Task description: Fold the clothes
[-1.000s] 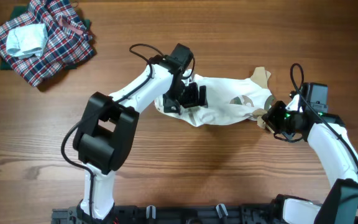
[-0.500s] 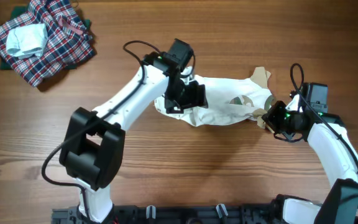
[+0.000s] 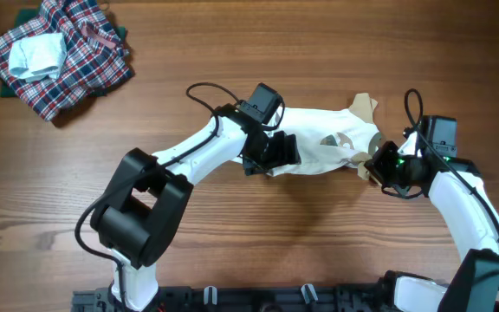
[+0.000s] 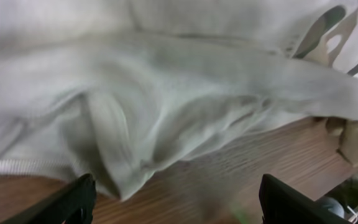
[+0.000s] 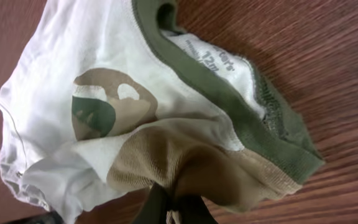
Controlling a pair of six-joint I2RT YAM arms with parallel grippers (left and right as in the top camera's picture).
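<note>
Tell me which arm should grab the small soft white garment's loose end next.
Left, probably: the left gripper is open over the free end of the garment; the right gripper is shut on its tan part.

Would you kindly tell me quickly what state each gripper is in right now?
Left gripper: open at the edge of the white garment, holding nothing.
Right gripper: closed on the white garment's tan part.
</note>
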